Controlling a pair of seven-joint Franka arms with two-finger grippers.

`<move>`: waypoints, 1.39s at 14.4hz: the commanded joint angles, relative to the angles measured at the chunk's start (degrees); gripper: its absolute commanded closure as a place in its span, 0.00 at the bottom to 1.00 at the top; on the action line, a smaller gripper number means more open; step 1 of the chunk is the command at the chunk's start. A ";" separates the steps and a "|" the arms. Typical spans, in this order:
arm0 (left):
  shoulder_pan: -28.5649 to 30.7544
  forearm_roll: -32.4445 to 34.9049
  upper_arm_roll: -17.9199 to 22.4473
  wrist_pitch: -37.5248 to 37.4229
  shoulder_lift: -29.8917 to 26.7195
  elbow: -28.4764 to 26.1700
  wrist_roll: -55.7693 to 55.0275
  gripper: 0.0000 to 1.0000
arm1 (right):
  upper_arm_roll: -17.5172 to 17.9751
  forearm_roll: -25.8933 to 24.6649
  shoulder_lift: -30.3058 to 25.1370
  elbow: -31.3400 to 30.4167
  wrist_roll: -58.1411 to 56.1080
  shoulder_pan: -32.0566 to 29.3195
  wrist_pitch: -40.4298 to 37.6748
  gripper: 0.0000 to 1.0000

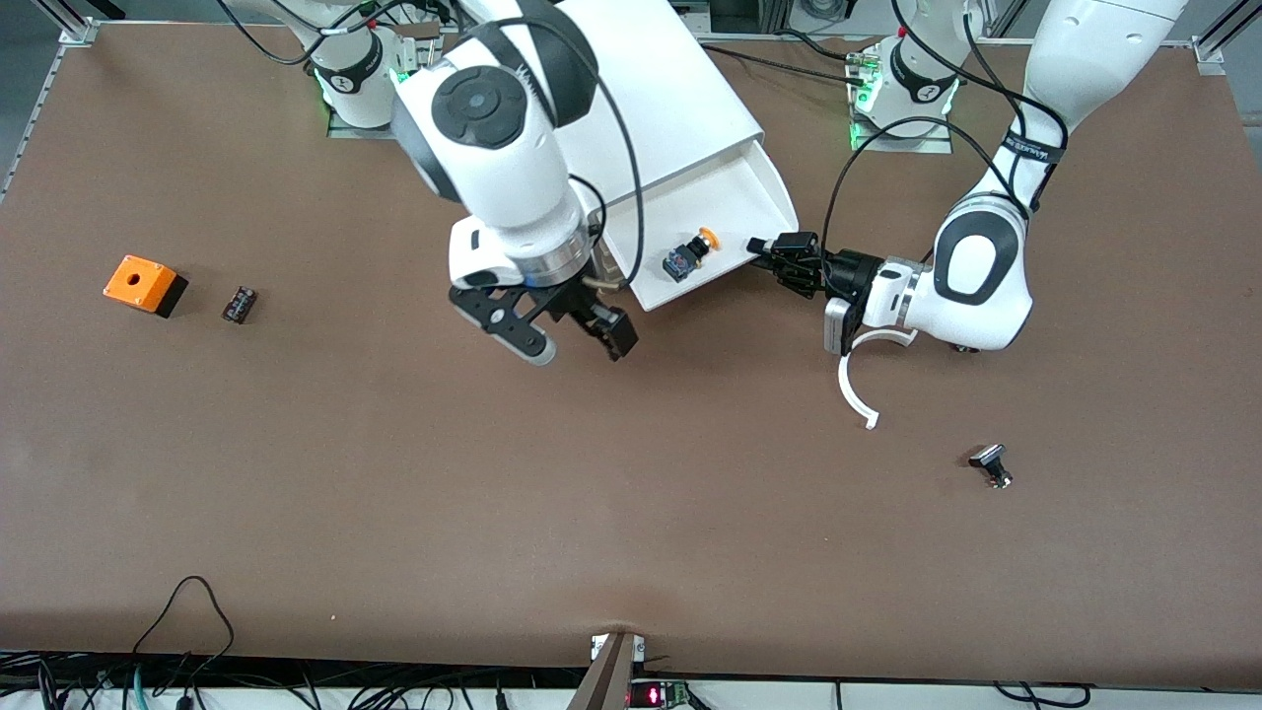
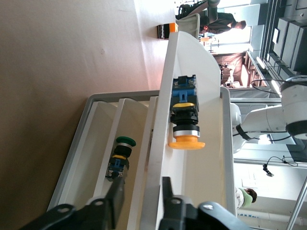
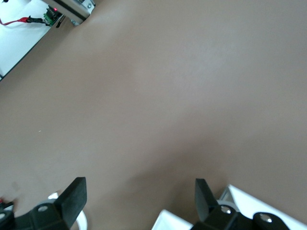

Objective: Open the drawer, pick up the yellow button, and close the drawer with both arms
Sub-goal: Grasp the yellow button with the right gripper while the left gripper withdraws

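Observation:
The white cabinet (image 1: 651,89) lies between the arms' bases, with one drawer (image 1: 720,202) pulled out toward the front camera. The button (image 1: 690,256), orange-yellow cap on a black and blue body, lies in that drawer near its front. My left gripper (image 1: 764,246) is at the drawer's front on the left arm's side. In the left wrist view its fingers (image 2: 165,196) straddle the drawer's front wall (image 2: 156,158) closely, with the button (image 2: 185,120) just inside. My right gripper (image 1: 562,335) is open and empty over the table beside the drawer's other front corner; the right wrist view (image 3: 139,201) shows bare table.
An orange box (image 1: 144,284) and a small black block (image 1: 239,304) lie toward the right arm's end. A white curved piece (image 1: 856,390) and a small black part (image 1: 991,463) lie toward the left arm's end. A green-capped button (image 2: 123,153) sits in a lower drawer.

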 commanded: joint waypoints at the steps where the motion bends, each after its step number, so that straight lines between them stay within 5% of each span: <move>1: 1.32 6.01 -0.06 -0.55 -0.41 3.13 -5.03 0.00 | 0.24 0.46 0.90 2.54 4.10 1.88 -1.52 0.00; 7: 5.19 26.06 0.03 -8.01 -1.56 15.96 -21.30 0.00 | 0.24 3.71 4.76 2.45 15.35 8.56 -1.09 0.00; 16: 5.37 56.63 -1.20 -8.98 -6.31 24.31 -41.16 0.00 | 0.07 5.65 6.79 -0.89 18.43 11.55 -1.79 0.00; 20: 5.36 62.82 -0.59 -9.51 -2.99 35.27 -44.17 0.00 | 0.07 6.00 6.70 -2.20 18.17 12.25 -1.88 0.01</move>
